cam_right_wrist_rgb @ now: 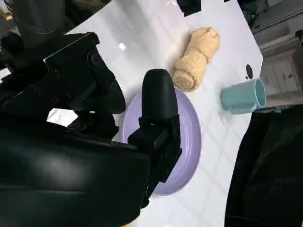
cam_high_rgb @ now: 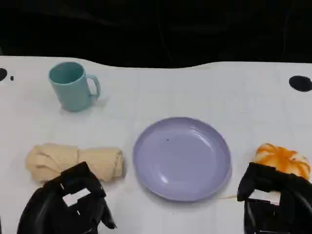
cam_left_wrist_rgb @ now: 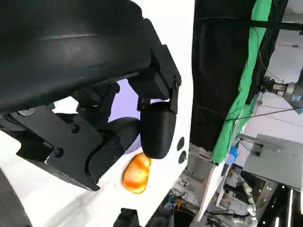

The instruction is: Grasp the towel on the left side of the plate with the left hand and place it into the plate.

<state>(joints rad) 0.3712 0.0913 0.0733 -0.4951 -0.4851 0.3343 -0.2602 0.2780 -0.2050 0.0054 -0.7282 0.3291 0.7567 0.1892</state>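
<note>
Left hand [cam_high_rgb: 68, 202] hovers empty, fingers closed, at 6 o'clock of the rolled towel [cam_high_rgb: 75, 162], itself 9 o'clock of the plate [cam_high_rgb: 182, 158].

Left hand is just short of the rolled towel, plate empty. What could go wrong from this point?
1. The towel is a loose roll; the left hand might catch one fold, so it could unroll and drape over the rim of the plate.
2. The towel's end lies close beside the plate, so a low carry might nudge the plate.
3. The mug stands beyond the towel; overreaching might bump it.
</note>
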